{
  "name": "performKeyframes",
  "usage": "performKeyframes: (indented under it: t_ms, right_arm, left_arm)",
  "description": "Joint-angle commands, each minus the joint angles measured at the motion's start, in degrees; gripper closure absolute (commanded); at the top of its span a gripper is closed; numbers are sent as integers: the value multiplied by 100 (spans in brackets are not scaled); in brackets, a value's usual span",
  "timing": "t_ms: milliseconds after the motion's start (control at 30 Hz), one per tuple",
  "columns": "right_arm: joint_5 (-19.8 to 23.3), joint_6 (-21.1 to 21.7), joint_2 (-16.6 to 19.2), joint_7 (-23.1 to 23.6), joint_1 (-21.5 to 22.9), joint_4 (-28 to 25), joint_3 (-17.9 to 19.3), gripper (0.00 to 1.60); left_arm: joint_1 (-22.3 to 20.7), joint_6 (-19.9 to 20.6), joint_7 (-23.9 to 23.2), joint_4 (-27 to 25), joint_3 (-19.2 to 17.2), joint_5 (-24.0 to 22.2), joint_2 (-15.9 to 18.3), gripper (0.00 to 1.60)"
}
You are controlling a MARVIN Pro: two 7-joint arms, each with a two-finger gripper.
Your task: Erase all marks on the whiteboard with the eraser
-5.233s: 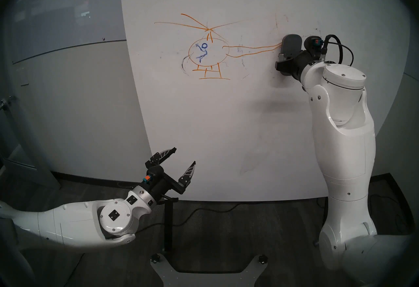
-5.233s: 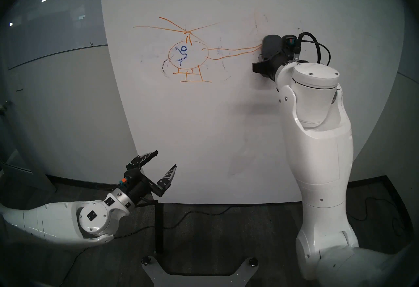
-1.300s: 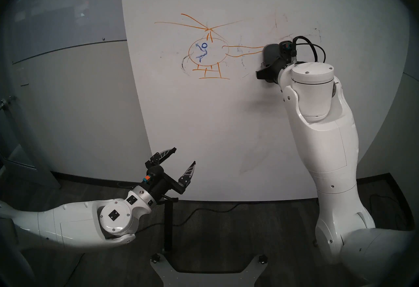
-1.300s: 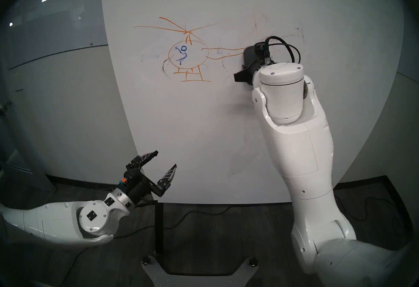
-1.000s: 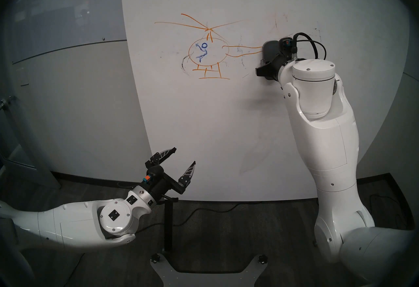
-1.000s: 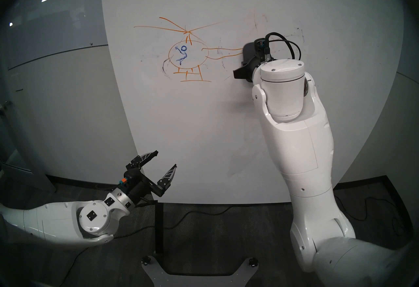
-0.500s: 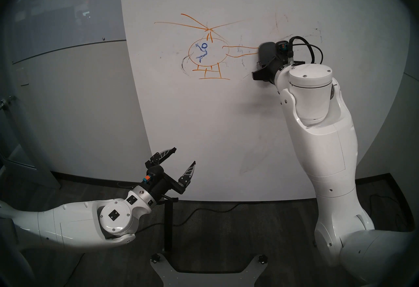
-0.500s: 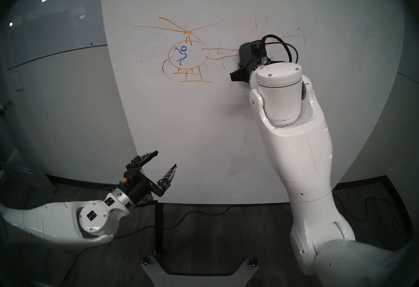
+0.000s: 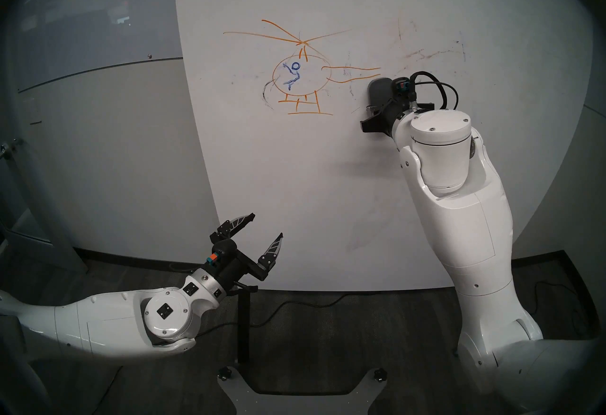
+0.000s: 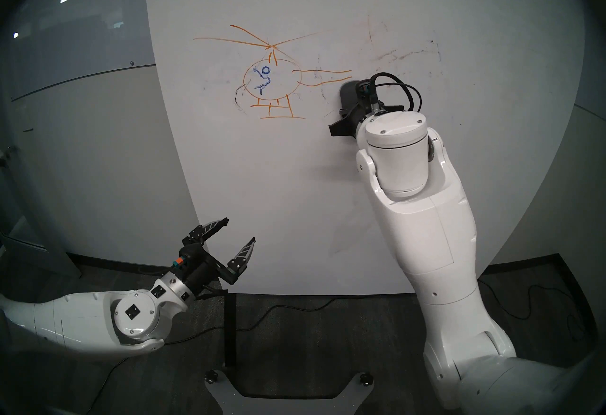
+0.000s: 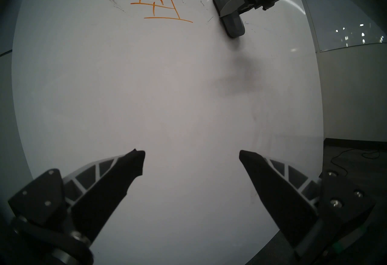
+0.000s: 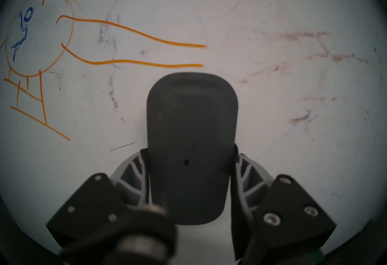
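Observation:
The whiteboard [image 9: 311, 174] stands upright in front of me. On it are an orange helicopter drawing [image 9: 305, 42], a blue stick figure [image 9: 292, 75] inside its body, black scribbles [image 9: 267, 97] at its left, and faint reddish smudges [image 9: 426, 55] at the right. My right gripper [image 9: 377, 112] is shut on the dark grey eraser [image 9: 378, 92], which is pressed flat on the board just below the cut ends of the tail lines [image 12: 203, 56]. The eraser also shows in the right wrist view [image 12: 191, 122]. My left gripper [image 9: 266, 225] is open and empty, low near the board's bottom.
A grey glass board [image 9: 82, 27] with red and blue graph lines hangs at the upper left. A black stand post [image 9: 243, 322] and cables [image 9: 311, 302] are on the dark floor below the whiteboard. My base plate [image 9: 301, 394] is at the bottom.
My right arm slid the eraser left along the helicopter's tail, then down. The right part of the tail lines is gone, with faint smudges left there. The left arm has not moved.

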Motion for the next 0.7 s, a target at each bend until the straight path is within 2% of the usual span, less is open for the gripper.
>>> performKeyframes:
  t_ms: [0, 667]
  right_arm:
    - [-45, -109, -118, -48, 394, 35, 6, 160]
    - [-145, 20, -210, -22, 738, 34, -66, 160]
  left_arm:
    - [-46, -30, 1, -44, -45, 0, 0, 0]
    - [-47, -28, 2, -42, -42, 1, -1, 0]
